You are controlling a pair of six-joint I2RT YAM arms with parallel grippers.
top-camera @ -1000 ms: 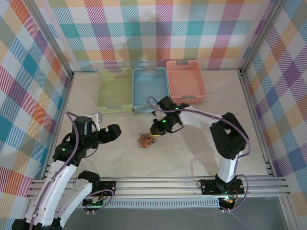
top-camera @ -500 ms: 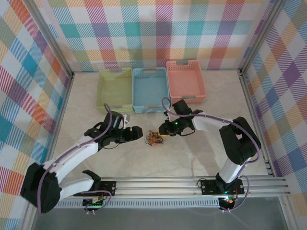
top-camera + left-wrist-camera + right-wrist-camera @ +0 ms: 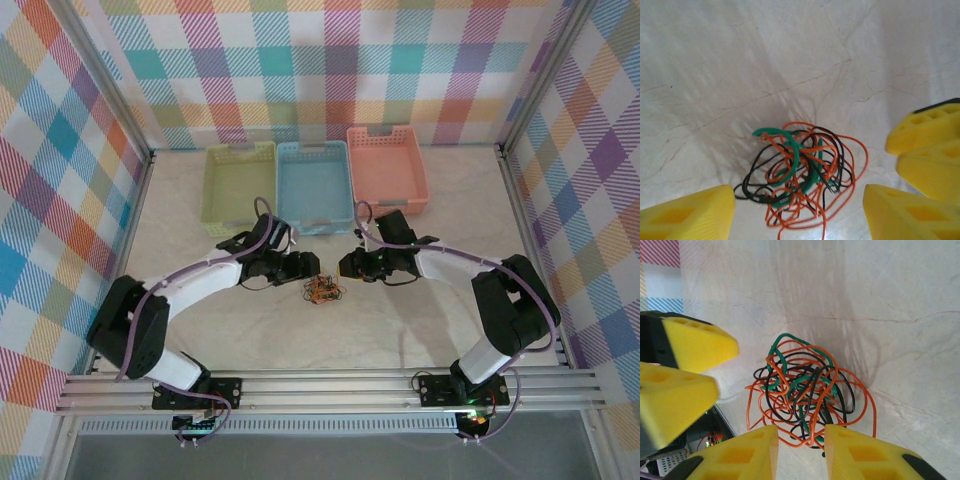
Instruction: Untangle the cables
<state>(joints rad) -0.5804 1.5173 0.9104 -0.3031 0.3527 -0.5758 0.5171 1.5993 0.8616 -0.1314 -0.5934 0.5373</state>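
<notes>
Over on the left of the worktop [image 3: 250, 325], the left gripper [image 3: 799, 189] is poised above the heap with its jaws flung wide. It holds nothing, and one finger sits on either side of the tangle. Dead centre, between the two arms, lie the cables [image 3: 321, 291]: one tight ball of orange, black and green wire, flat on the surface, with loops threaded through loops. On the right, the right gripper [image 3: 801, 432] sits at the ball's near edge. Its jaws are only narrowly apart, nothing is pinched, and a couple of orange loops run across the gap.

Now the danger, as I read it. If those wide left jaws close where they are, they swallow the whole ball rather than one strand. Any pull then just cinches the knot harder. The right side has the opposite problem. That slim gap could catch two or three crossing wires of different colours at once, and dragging them together hauls the bundle along instead of freeing anything. The wire is thin and springy, so a single strand may also squirt out as the jaws shut. And watch the spacing! The two sets of yellow fingers are very near each other over the ball, so one careless reach could knock them together.
</notes>
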